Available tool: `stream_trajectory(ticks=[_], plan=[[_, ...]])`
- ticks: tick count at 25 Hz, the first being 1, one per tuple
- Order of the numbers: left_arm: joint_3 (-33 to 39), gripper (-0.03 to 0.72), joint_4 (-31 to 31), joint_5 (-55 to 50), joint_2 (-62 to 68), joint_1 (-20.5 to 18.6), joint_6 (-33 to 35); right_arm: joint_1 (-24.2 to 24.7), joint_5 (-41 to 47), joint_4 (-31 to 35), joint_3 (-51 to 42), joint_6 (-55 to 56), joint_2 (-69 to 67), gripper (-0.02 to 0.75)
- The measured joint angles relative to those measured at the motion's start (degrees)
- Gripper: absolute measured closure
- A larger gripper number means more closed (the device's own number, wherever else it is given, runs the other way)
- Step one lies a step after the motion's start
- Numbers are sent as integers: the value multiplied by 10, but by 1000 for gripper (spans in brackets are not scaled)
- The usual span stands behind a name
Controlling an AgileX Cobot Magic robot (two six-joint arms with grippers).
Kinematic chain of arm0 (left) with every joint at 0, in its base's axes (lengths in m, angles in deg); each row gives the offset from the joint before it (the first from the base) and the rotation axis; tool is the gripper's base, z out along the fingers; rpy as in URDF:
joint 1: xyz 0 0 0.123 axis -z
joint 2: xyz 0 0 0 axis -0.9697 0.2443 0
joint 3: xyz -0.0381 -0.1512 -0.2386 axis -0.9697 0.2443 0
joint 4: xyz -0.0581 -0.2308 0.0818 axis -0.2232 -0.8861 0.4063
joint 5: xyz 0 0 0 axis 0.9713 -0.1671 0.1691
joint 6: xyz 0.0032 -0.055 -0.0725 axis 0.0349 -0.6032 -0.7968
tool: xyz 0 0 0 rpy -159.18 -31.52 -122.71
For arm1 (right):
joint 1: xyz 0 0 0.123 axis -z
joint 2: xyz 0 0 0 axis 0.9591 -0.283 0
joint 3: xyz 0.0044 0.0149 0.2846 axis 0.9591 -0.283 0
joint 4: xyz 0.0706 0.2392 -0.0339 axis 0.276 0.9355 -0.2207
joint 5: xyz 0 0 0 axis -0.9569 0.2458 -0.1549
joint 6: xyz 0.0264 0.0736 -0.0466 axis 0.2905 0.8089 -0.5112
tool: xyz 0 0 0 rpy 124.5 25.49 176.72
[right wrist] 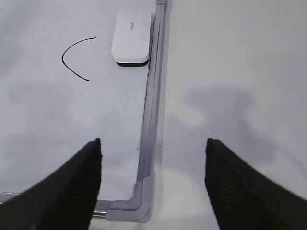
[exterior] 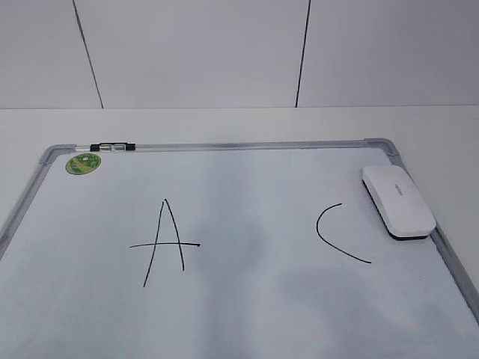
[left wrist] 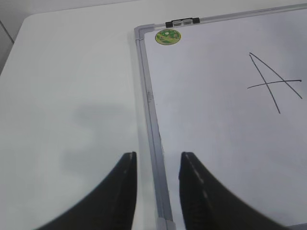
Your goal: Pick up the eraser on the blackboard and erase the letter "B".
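A: One whiteboard [exterior: 247, 299] flat on a white table [exterior: 224, 123], filling most of the exterior view. White writing surface, silver-grey frame, rounded grey corners.

B: Two letters on it, not three. A black "A" [exterior: 166, 243] left of centre, a black "C" [exterior: 338, 233] to the right. No letter "B" to be seen; between the two only bare board, faintly smudged.

A: One eraser [exterior: 398, 200]. Lying on the board, felt side down, in the far right corner, just inside the right frame rail and right of the "C". Long axis roughly along that rail, slightly slanted in the exterior view, running from the far corner toward the near edge. White top with small grey lettering, too small to read.

B: One round green sticker [exterior: 83, 163] in the far left corner. One small black-and-silver clip [exterior: 111, 147] on the top rail just beside it.

A: Two grippers. Left gripper [left wrist: 157, 165] partly open, empty, hanging over the board's left rail. Right gripper [right wrist: 153, 158] spread wide, empty, above the near right corner piece, well apart from the eraser.
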Motion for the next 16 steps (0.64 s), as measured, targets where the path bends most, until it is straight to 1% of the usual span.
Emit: stream_trajectory(ticks=[16], plan=[[0, 454, -1, 0, 0, 0, 0, 0, 0, 0, 0, 0, 0, 195]])
